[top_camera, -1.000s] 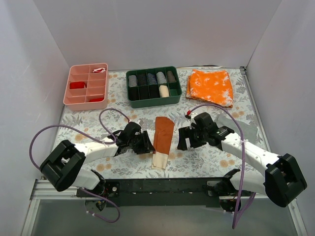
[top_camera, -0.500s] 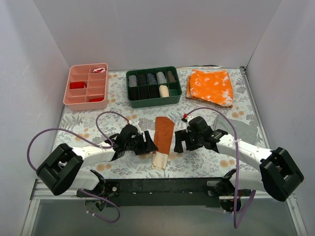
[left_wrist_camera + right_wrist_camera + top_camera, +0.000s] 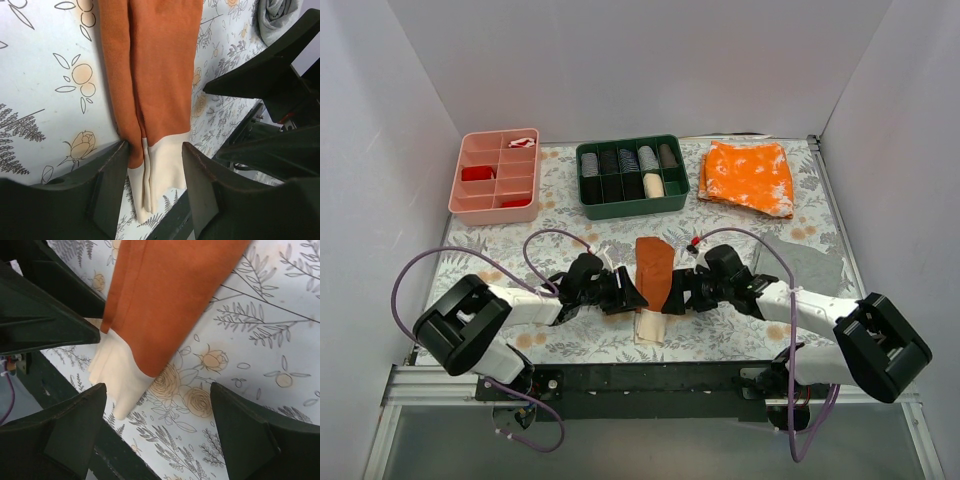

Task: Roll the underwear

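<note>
Well, with the left gripper [image 3: 152, 172] half-open astride the underwear [image 3: 162, 75] at its cream end and the right gripper [image 3: 157, 407] wide, I'd pinch that edge squarely before rolling.

1. The top external camera sits high above and behind the arm bases. It looks down and forward over the whole table [image 3: 620, 225], with the underwear [image 3: 653, 272] low in the middle.
2. The left wrist camera looks from close left of the underwear, low, through the left gripper [image 3: 155, 147].
3. The right wrist camera looks from close right of the underwear, through the right gripper [image 3: 159, 390].
4. All three views share the underwear's cream end, and each wrist view catches the opposite gripper.
</note>
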